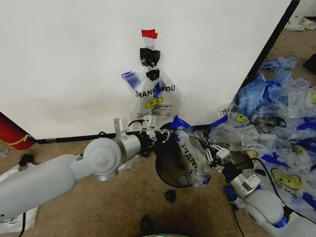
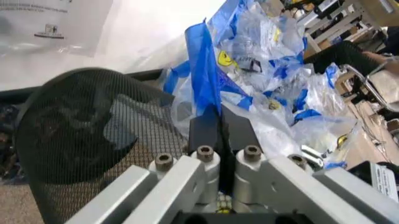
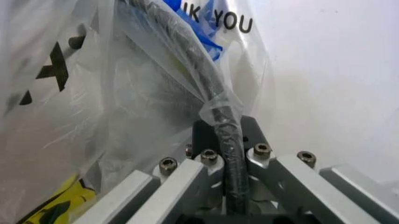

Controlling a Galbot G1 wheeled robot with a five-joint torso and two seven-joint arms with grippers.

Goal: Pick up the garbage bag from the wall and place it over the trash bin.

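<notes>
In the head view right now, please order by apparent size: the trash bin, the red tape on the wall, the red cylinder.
1. trash bin
2. red cylinder, cut by the frame edge
3. red tape

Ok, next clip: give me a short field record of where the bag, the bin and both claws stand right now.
bag: garbage bag draped over the right side of the bin's mouth, not fully over it
bin: trash bin on the carpet below the wall
left claw: left claw shut on the bag's blue handle strip at the bin's rear rim
right claw: right claw clamped on bin rim and bag film together
wall: another bag hanging there
</notes>
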